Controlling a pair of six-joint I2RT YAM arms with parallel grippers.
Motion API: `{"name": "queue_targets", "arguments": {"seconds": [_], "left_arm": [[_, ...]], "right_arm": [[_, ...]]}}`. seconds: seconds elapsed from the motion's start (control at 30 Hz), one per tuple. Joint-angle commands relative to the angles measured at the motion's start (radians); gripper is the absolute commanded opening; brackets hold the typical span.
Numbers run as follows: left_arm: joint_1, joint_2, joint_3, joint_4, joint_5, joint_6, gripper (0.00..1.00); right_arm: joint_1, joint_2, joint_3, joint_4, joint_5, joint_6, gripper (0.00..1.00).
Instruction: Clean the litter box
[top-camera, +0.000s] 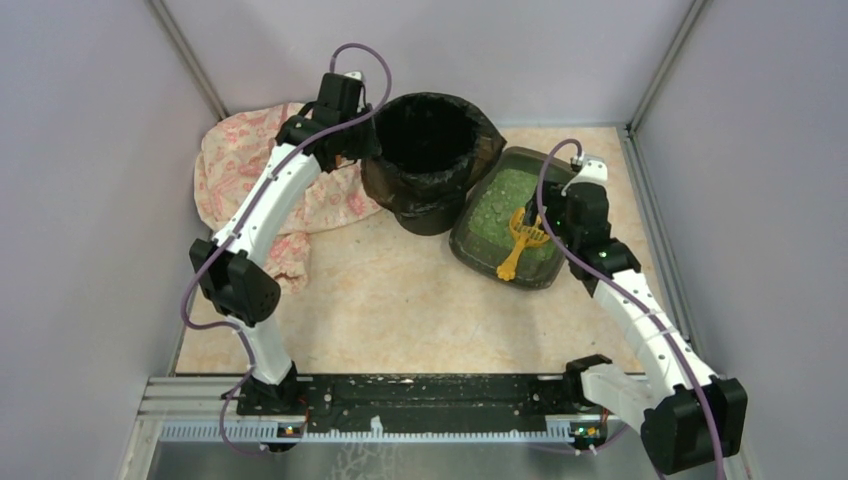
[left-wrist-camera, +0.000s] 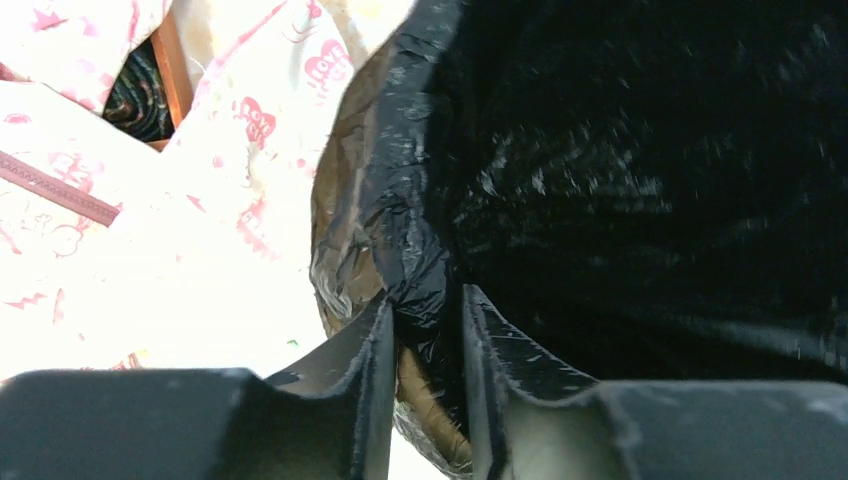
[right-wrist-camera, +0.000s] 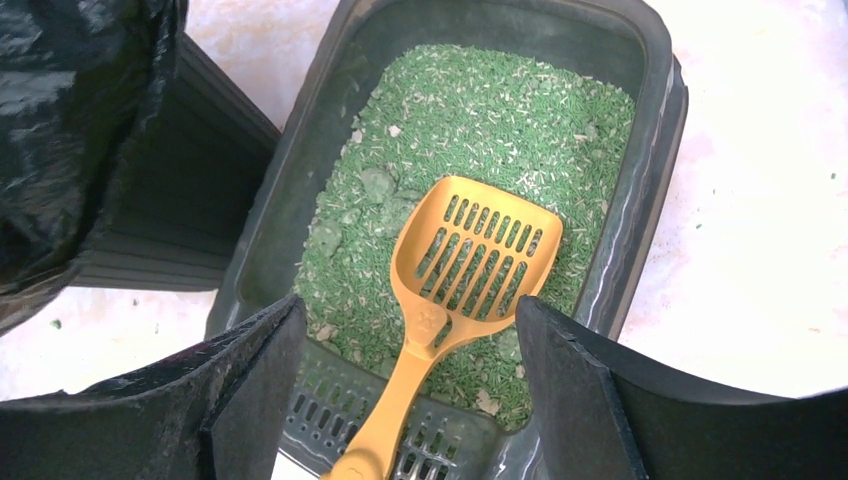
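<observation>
Step in hand, by my reading, is taking up the tool. The right gripper (right-wrist-camera: 408, 322) hangs with jaws spread wide astride the handle of the yellow slotted plastic scoop (right-wrist-camera: 478, 262), which lies in the shallow dark grey-green plastic litter box (right-wrist-camera: 655, 160) of green granules. That box sits just right of the round bin lined with a black plastic bag (top-camera: 400, 195), whose rim the left gripper (left-wrist-camera: 425, 400) pinches. Next likely calls for lowering and closing squarely on the thin handle. Pale mottled tabletop (top-camera: 400, 300) with stray granules; pink-printed cloth (top-camera: 230, 165) rear left; plain grey walls (top-camera: 80, 150).
</observation>
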Motion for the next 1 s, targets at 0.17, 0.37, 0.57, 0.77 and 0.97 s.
{"name": "queue_targets", "arguments": {"seconds": [0.17, 0.37, 0.57, 0.77, 0.97], "left_arm": [[-0.001, -0.055, -0.035, 0.004, -0.102, 0.052, 0.01], [-0.001, -0.100, -0.020, -0.050, -0.119, 0.074, 0.00], [0.000, -0.131, -0.006, -0.122, -0.223, 0.107, 0.00], [0.002, -0.245, -0.169, -0.083, -0.256, 0.096, 0.08], [0.005, -0.268, -0.270, -0.044, -0.240, 0.066, 0.74]], "right_arm": [[-0.002, -0.002, -0.031, 0.029, 0.018, 0.002, 0.76], [-0.002, 0.006, -0.045, 0.053, -0.011, 0.009, 0.76], [-0.002, 0.012, -0.051, 0.056, -0.021, 0.022, 0.75], [-0.001, 0.016, -0.062, 0.063, 0.024, 0.030, 0.84], [0.006, 0.072, -0.058, 0.093, -0.023, 0.050, 0.85]]}}
